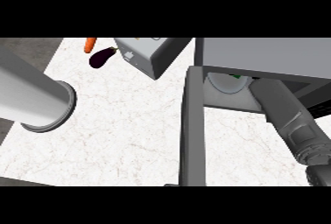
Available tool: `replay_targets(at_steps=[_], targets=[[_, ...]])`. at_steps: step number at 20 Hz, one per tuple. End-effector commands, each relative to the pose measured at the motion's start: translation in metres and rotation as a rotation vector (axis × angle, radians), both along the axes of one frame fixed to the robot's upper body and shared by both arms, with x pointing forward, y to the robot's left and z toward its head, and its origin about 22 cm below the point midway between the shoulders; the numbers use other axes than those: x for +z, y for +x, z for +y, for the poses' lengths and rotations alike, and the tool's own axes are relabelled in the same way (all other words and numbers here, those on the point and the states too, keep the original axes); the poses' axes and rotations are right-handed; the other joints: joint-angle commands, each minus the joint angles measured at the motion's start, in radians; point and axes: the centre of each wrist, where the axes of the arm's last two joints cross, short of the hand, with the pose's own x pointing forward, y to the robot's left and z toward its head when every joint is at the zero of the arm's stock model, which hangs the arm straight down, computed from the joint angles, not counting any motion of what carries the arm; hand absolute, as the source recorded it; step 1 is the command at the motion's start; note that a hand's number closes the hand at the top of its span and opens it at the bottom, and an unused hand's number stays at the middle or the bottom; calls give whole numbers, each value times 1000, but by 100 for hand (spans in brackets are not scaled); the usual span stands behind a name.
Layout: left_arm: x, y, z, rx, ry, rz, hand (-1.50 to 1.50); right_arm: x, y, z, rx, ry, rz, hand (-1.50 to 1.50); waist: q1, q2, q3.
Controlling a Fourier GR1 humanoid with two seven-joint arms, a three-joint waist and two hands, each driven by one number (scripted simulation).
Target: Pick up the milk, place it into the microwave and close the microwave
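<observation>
Right hand state: I could not tell, because the hand was hidden inside the microwave [271, 52]. I saw only the right forearm [287, 116], which rose from the lower right corner of the head view and passed under the top panel of the oven into the cavity. Whether that hand had hold of anything was not visible to me.

Left hand state: I could not tell either. Only the left forearm [29, 94] showed, as a thick grey cylinder that came in from the left edge and ended in a ringed cuff above the white marble counter [129, 131].

Microwave: it stood at the upper right of the counter. Its door [194, 131] stood wide open and was seen edge-on as a dark grey bar running down the middle of the view, left of the cavity. Inside the opening I saw part of the pale round turntable plate [226, 84].

Milk: I could not identify it with certainty. A small green detail [238, 77] showed just beside the turntable plate, near where the right forearm disappeared; I could not confirm what it belonged to.

Other items: a grey box-shaped appliance [152, 54] stood at the top centre, just left of the microwave. A dark purple aubergine [101, 58] lay to its left, with an orange carrot [90, 44] near it.
</observation>
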Motion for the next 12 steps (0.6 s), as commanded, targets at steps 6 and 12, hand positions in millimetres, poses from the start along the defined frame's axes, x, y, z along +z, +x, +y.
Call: replay_targets(at_steps=[6,12], targets=[[-13,12,-5,-103,6,-4,-150,3,3,24,168,180,28,-150,-14,-13,-3],[-4,24,-21,-195,34,1,-150,-19,-7,23,257,335,44,-150,-40,-22,-1]])
